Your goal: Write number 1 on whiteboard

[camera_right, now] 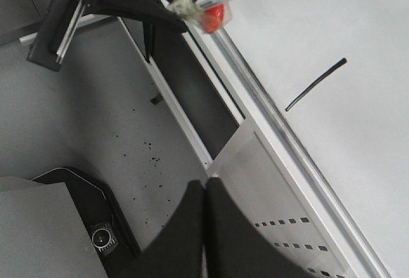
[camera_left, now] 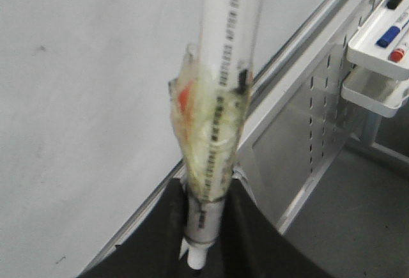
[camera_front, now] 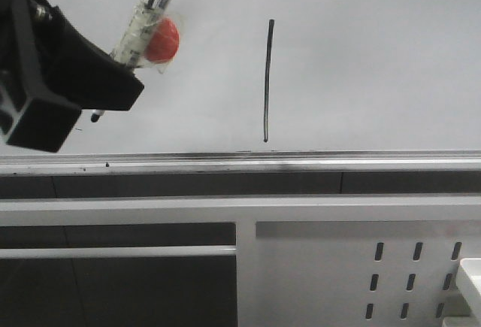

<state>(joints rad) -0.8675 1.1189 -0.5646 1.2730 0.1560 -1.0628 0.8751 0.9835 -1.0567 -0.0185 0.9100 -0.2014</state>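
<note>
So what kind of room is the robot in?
Probably a lab or classroom corner: a big whiteboard bears the number 1, the left gripper holds a marker pen, and a tray holds spares.

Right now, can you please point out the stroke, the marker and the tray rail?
Stroke (camera_front: 267, 79): front view, middle of the black line.
Marker (camera_front: 150, 13): front view, taped barrel above the left pincer.
Tray rail (camera_front: 301, 163): front view, silver strip under the board.

You see a smooth, matt pale grey-white whiteboard (camera_front: 376, 56), its brushed silver metal tray rail (camera_front: 301, 164), and a glossy white plastic marker pen (camera_left: 220, 99) wrapped in crinkled clear tape.
</note>
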